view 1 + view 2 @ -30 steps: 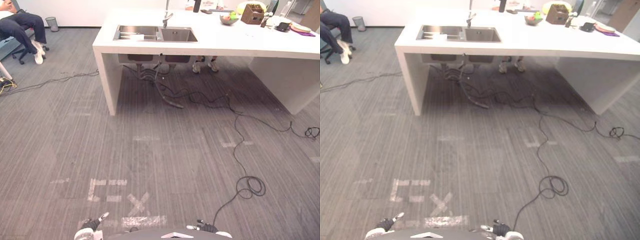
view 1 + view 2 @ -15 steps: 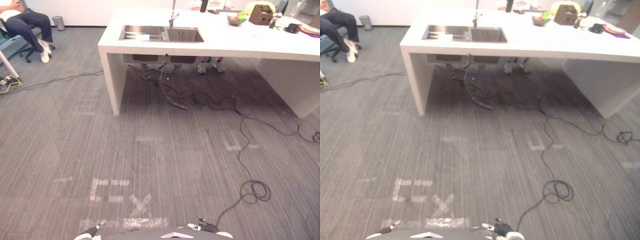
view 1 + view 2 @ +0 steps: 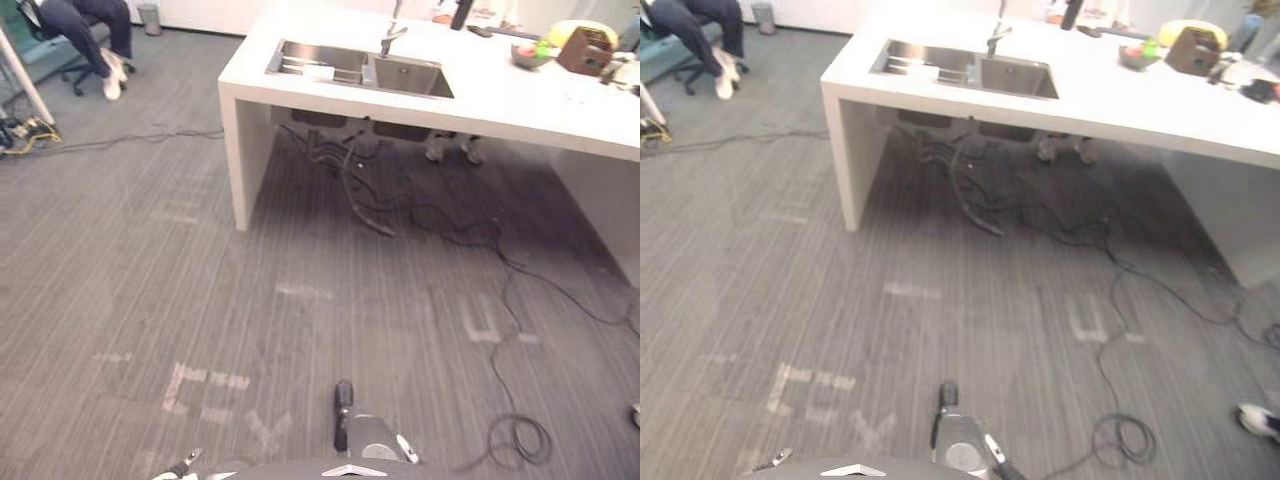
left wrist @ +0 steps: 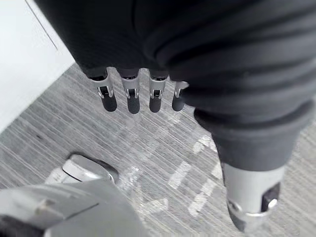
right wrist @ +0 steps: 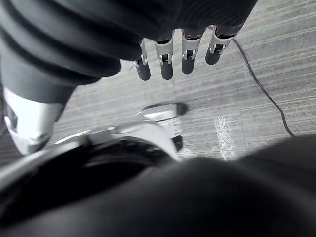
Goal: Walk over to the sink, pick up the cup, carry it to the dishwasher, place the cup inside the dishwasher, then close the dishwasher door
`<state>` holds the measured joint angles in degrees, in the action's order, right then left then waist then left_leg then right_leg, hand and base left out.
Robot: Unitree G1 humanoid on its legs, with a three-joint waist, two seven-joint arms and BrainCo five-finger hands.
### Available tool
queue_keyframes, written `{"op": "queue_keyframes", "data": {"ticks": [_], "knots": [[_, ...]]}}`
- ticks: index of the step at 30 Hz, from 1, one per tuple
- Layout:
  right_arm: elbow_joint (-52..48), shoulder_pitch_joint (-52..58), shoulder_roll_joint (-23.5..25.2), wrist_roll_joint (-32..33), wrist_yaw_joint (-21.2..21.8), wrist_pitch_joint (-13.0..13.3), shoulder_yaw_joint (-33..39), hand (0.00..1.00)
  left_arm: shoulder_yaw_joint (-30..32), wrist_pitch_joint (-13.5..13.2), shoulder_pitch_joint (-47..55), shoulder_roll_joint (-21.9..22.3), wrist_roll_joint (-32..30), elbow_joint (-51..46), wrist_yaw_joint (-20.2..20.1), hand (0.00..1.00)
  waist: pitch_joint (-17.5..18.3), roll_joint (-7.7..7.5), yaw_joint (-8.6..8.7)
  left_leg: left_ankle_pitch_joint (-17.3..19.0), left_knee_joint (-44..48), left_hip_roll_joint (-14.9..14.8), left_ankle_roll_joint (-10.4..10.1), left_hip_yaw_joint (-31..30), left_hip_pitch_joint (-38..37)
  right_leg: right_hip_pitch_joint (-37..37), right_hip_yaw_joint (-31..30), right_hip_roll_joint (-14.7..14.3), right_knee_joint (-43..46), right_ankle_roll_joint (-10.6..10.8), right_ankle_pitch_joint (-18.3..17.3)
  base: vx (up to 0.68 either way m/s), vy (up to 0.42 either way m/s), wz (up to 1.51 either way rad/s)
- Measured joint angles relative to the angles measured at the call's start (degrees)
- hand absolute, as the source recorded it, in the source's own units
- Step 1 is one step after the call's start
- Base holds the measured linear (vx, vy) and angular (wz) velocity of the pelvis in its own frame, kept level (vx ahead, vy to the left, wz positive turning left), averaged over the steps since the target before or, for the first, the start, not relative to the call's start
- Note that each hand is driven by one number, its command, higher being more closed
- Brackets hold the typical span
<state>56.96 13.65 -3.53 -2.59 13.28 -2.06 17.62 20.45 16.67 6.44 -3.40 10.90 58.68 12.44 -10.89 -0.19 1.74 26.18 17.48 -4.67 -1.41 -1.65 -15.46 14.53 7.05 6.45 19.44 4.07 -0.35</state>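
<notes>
Left hand (image 4: 129,94), right hand (image 5: 165,61): fingers straight, relaxed, empty, hanging over carpet (image 3: 150,280). Sink (image 3: 300,52) well ahead in white counter (image 3: 500,105). Pale item (image 3: 318,72) in its left basin, perhaps cup; we cannot tell. We judge neither hand nearer.

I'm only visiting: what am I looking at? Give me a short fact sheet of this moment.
Place: grey carpet, white counter ahead
Sink: steel sink in the counter's left end, tap at its back edge
In sink: small white item, too small to identify
Hands: left hand and right hand hang open, empty
People: person seated far left
Floor: cables under the counter
</notes>
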Motion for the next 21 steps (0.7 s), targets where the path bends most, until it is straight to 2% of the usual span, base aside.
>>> {"op": "queue_keyframes", "data": {"ticks": [1,2,3,4,5,6,7,8,9,10,11,12,13,14,15,16,17,18,19,20,21], "knots": [[-0.16,0.8,-0.43,-0.07,0.47,-0.41,0.54,0.0,0.43,-0.16,0.63,0.85,0.0,0.0,0.05,0.0,1.11,1.36,0.27,0.37,0.55,-1.62,-0.81,0.51,-0.8,1.2,0.58,-1.32,3.34,-0.15,-0.11,0.64,-0.327,-0.08],[-0.04,0.82,-1.12,-0.14,0.8,-0.93,1.08,0.0,1.98,-0.81,0.87,2.16,0.0,-0.25,0.16,0.0,1.67,2.15,0.32,-0.75,3.79,-3.73,-1.86,1.71,0.28,2.16,1.35,-2.95,6.78,-1.71,-3.54,0.75,-0.4,-0.18],[0.21,0.84,-1.54,-0.13,1.02,-0.97,1.84,0.0,2.88,-1.62,0.75,2.27,0.02,-0.11,0.21,0.0,2.42,2.98,0.6,-4.54,10.12,-5.11,-2.57,1.7,3.54,2.54,1.74,-4.4,8.35,-2.85,-6.43,0.63,-0.342,-0.24],[0.2,0.82,-1.58,-0.13,1.04,-0.91,2.09,0.0,3.38,-1.71,0.63,2.39,0.03,-0.09,0.24,0.0,2.49,3.1,0.72,-5.57,11.82,-5.28,-2.62,1.66,4.27,2.4,1.75,-4.64,8.23,-3.16,-6.84,0.61,-0.344,-0.15],[0.21,0.76,-1.68,-0.24,1.14,-0.61,3.14,0.0,5.38,-2.25,-0.21,3.31,0.11,0.13,0.82,0.0,2.62,3.77,1.01,-11.44,19.97,-6.43,-2.93,1.84,8.54,0.57,1.99,-5.86,6.62,-3.79,-8.22,0.63,-0.32,-0.05],[0.19,0.77,-2.1,-1.23,1.52,-0.43,3.24,0.0,7.02,-3.31,-0.64,3.87,0.15,0.4,1.2,0.0,2.23,3.82,1.17,-19.18,29.78,-8.36,-2.95,2.51,13.15,-3.44,1.99,-7.35,3.0,-4.86,-8.94,0.62,-0.297,-0.02],[0.21,0.57,-2.3,-1.75,1.59,-0.28,3.23,0.0,7.22,-3.89,-0.79,3.86,0.14,0.39,1.3,0.0,2.02,3.9,1.19,-18.27,35.77,-9.49,-2.91,3.06,15.54,-6.14,1.92,-8.36,0.92,-5.25,-9.13,0.62,-0.265,0.03],[0.47,0.43,-2.4,-2.24,1.38,0.2,3.09,0.0,7.51,-5.13,-1.14,3.7,-0.05,0.18,1.48,0.0,1.3,3.98,0.98,-15.02,44.86,-10.23,-2.86,3.51,19.46,-12.9,2.07,-9.57,-3.24,-5.98,-9.45,0.6,-0.222,-0.05],[1.18,0.42,-2.37,-2.28,1.06,0.75,2.57,0.0,6.45,-6.83,-1.26,3.56,-1.74,-1.25,2.19,0.0,0.61,2.51,0.13,-12.51,48.04,-9.38,-2.97,4.29,22.48,-18.46,2.0,-9.86,-6.43,-6.46,-9.74,0.68,-0.23,-0.13],[1.63,-0.14,-2.41,-2.21,1.02,1.03,2.14,0.0,5.35,-8.14,-1.05,3.46,-4.41,-2.34,2.6,0.0,0.59,2.12,-0.31,-11.4,47.56,-8.63,-3.16,5.1,24.06,-20.56,1.61,-9.84,-7.83,-6.7,-9.89,0.61,-0.163,-0.33],[2.12,-1.53,-3.11,-2.17,1.09,1.65,1.38,0.0,1.61,-10.86,-0.81,3.47,-10.72,-5.16,4.15,0.0,0.47,1.78,-1.32,-9.04,44.53,-7.16,-2.8,7.52,27.83,-23.94,0.68,-9.7,-9.98,-6.96,-10.05,0.48,-0.087,-0.41],[2.09,-3.11,-3.53,-1.8,0.9,1.96,1.39,0.0,-2.76,-12.99,-0.74,3.4,-15.95,-8.57,5.75,0.0,0.41,1.81,-1.86,-7.69,38.64,-5.76,-2.09,10.57,31.52,-26.03,-0.31,-9.19,-11.61,-7.05,-10.13,0.47,-0.004,-0.41],[1.92,-3.83,-3.52,-1.79,0.71,1.93,1.4,0.0,-4.62,-13.89,-0.84,3.34,-17.79,-10.15,6.41,0.0,0.36,1.75,-1.91,-7.54,34.55,-4.82,-1.88,11.81,32.91,-26.99,-0.55,-8.68,-12.3,-7.03,-10.24,0.47,0.071,-0.38],[1.27,-5.03,-3.19,-1.79,0.23,1.94,1.63,0.0,-7.99,-15.66,-1.21,3.36,-19.94,-13.2,7.57,0.0,0.04,1.45,-2.02,-8.95,23.49,-2.15,-1.6,12.85,34.82,-28.66,-1.12,-7.29,-12.94,-6.62,-11.01,0.57,0.13,-0.45],[0.61,-5.73,-2.88,-1.79,0.16,2.03,1.72,0.0,-11.11,-17.29,-1.17,3.41,-20.8,-15.75,8.57,0.0,-0.31,1.02,-2.49,-13.56,10.56,0.64,-2.13,11.44,35.34,-30.05,-2.05,-5.48,-12.97,-5.22,-13.04,0.47,0.144,-0.51],[0.54,-5.94,-2.86,-1.76,0.06,2.14,1.66,0.0,-12.58,-17.94,-1.01,3.53,-21.29,-16.89,8.89,0.0,-0.51,1.49,-2.76,-16.33,3.79,1.3,-2.74,9.12,35.17,-30.92,-2.58,-5.27,-13.27,-4.59,-13.89,0.46,0.201,-0.62],[0.38,-6.08,-3.27,-1.27,-0.16,2.27,1.2,0.0,-15.03,-19.34,-0.82,3.65,-21.38,-18.73,9.72,0.0,-1.05,2.39,-3.29,-23.88,-0.44,1.08,-3.56,6.74,34.96,-33.08,-4.4,-5.29,-14.18,-3.52,-16.42,0.37,0.199,-0.46],[0.53,-6.25,-3.68,-1.09,-0.34,2.02,0.88,0.0,-16.18,-20.1,-0.84,3.99,-21.5,-19.3,10.22,0.0,-1.06,2.76,-3.42,-26.18,0.68,1.54,-2.87,6.55,34.83,-33.8,-5.38,-5.35,-14.28,-3.85,-17.72,0.44,0.253,-0.4],[0.94,-6.98,-3.55,-1.13,-1.26,1.81,0.21,0.0,-17.74,-21.04,-1.07,3.98,-22.24,-20.96,11.37,0.0,-1.68,1.98,-3.42,-25.62,4.45,2.48,-1.44,6.37,36.19,-33.91,-7.66,-4.76,-13.22,-5.8,-18.7,0.34,0.202,-0.1],[1.0,-7.46,-3.5,-1.09,-1.57,1.66,-0.74,0.0,-18.71,-21.99,-1.68,3.58,-23.0,-22.33,12.51,0.0,-2.23,1.55,-3.2,-24.66,6.9,3.12,0.11,6.26,37.46,-33.64,-8.6,-4.59,-11.99,-5.49,-17.89,0.53,0.278,0.21],[1.55,-7.92,-3.01,-0.81,-2.29,0.6,-0.9,0.0,-20.41,-22.18,-2.41,3.34,-24.41,-24.91,13.09,0.0,-3.03,0.35,-2.83,-23.94,7.47,4.47,1.85,6.04,37.03,-32.07,-8.72,-3.65,-7.41,-5.59,-17.02,0.46,0.225,0.3]]}}
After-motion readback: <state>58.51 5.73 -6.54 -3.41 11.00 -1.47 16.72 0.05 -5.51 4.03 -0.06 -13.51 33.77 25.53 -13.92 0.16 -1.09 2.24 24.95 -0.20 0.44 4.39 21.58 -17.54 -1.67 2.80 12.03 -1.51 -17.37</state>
